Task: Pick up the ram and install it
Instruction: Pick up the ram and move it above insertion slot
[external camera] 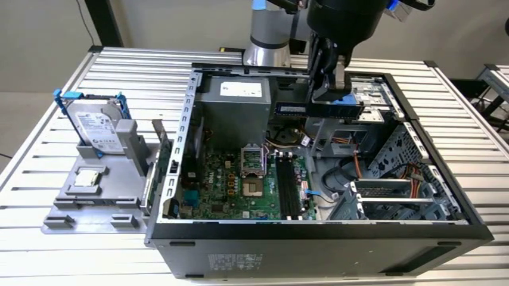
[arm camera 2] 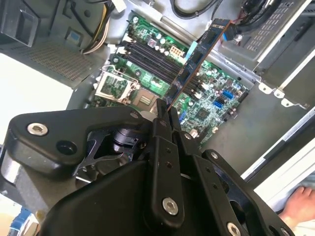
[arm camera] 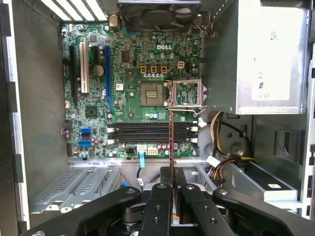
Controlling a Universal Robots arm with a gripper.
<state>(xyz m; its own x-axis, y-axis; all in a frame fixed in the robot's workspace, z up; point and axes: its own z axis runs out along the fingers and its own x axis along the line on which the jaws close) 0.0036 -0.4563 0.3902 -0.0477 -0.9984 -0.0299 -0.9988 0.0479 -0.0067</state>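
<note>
Currently the end effector (arm camera: 173, 178) is clamped on the ram (arm camera 2: 197, 54), holding it above the motherboard (arm camera: 133, 64), over its black slots (arm camera: 147, 132). Likely light, stiff and fragile, it is best gripped by its edges. The case (external camera: 318, 238) contains the motherboard, power supply (arm camera: 268, 54) and cables (arm camera: 221, 162).

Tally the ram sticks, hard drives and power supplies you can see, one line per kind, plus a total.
ram: 1, clamped in the gripper
hard drive: 1, upright on the grey stand beside the case
power supply: 1, inside the case
Total: 3
</note>
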